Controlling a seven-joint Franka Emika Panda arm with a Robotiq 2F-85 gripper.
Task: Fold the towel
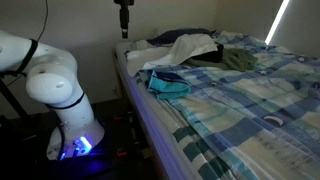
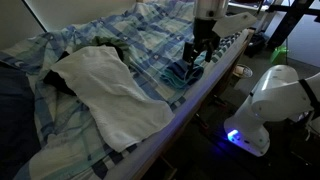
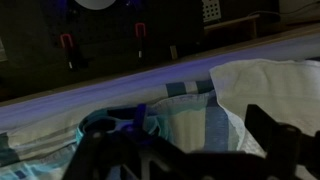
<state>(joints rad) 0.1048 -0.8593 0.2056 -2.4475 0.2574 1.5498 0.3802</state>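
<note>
The towel (image 2: 110, 85) is a large white rumpled cloth spread on the bed; it also shows in an exterior view (image 1: 187, 47) and at the right of the wrist view (image 3: 270, 85). My gripper (image 2: 197, 52) hangs above the bed's edge, between the small teal cloth (image 2: 183, 73) and the towel, not touching it. Its fingers are spread and hold nothing. The gripper shows at the top of an exterior view (image 1: 124, 18) and as dark fingers low in the wrist view (image 3: 170, 135).
The bed has a blue plaid blanket (image 1: 250, 100). The teal cloth (image 1: 166, 84) lies near the bed's edge, also in the wrist view (image 3: 100, 128). An olive-green garment (image 1: 238, 60) lies beyond the towel. The robot base (image 1: 60, 95) stands beside the bed.
</note>
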